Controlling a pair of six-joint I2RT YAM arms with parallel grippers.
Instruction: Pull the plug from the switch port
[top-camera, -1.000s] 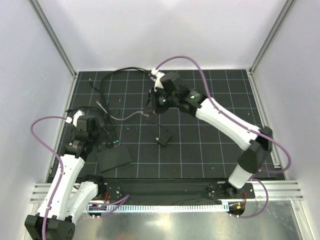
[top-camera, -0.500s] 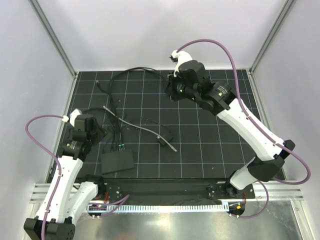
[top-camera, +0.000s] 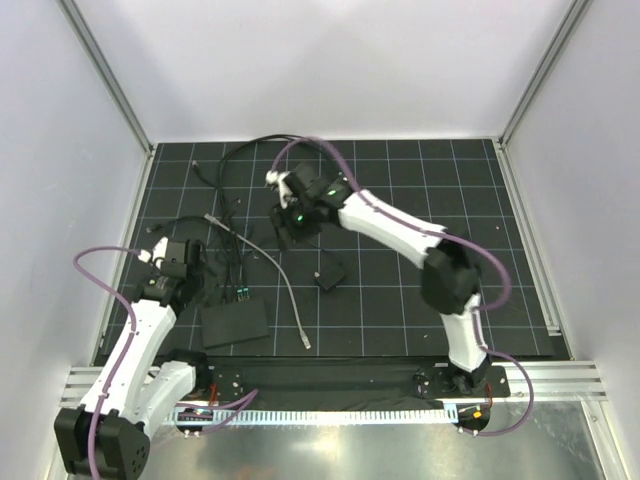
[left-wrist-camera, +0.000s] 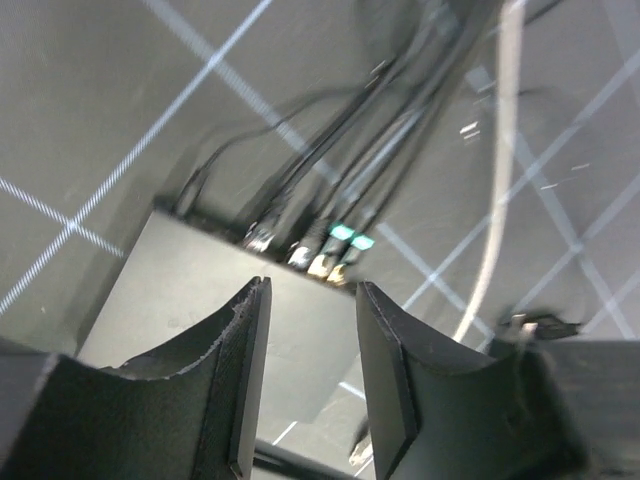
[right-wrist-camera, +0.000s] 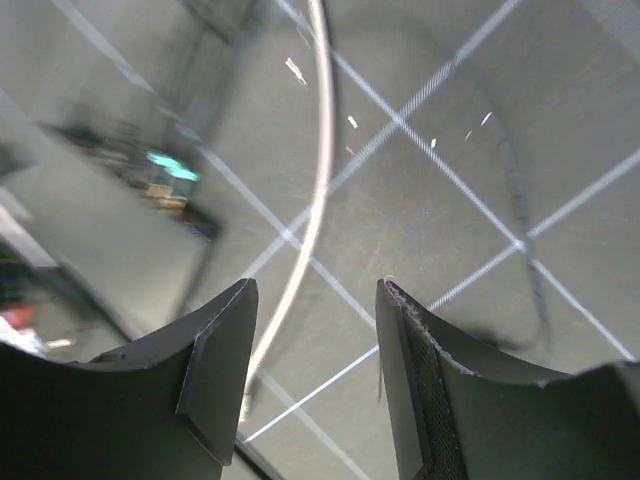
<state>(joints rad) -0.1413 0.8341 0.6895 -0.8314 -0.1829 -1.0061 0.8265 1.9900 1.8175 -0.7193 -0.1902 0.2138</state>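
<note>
Left pincer (left-wrist-camera: 312, 290) is released, fingers spread with nothing between them, hanging right above the far narrow edge of the flat black switch box (top-camera: 235, 322). That edge is where the switch port (left-wrist-camera: 322, 258) row sits, and on the left wrist cam you can see a couple of little green bands on the plugs there. A bunch of black cables (left-wrist-camera: 340, 170) are plugged into it and fan away across the tabletop (top-camera: 420, 200).

Right pincer (right-wrist-camera: 315, 290) is also released, holding nothing. It's hovering over the middle of the grid mat, well apart from the box. Straight under it on the wrist cam runs the grey cable (right-wrist-camera: 320, 150), lying flat on the mat.

From the top cam that grey cable snakes from the far left down toward the near edge. Its near end (top-camera: 305, 343) lies loose on the tabletop just right of the box, not in any port. The small black square block (top-camera: 328, 273) sits further right of the cable, near the centre and not touching it. The wrist views are pretty blurry, so I can't count the plugs.
</note>
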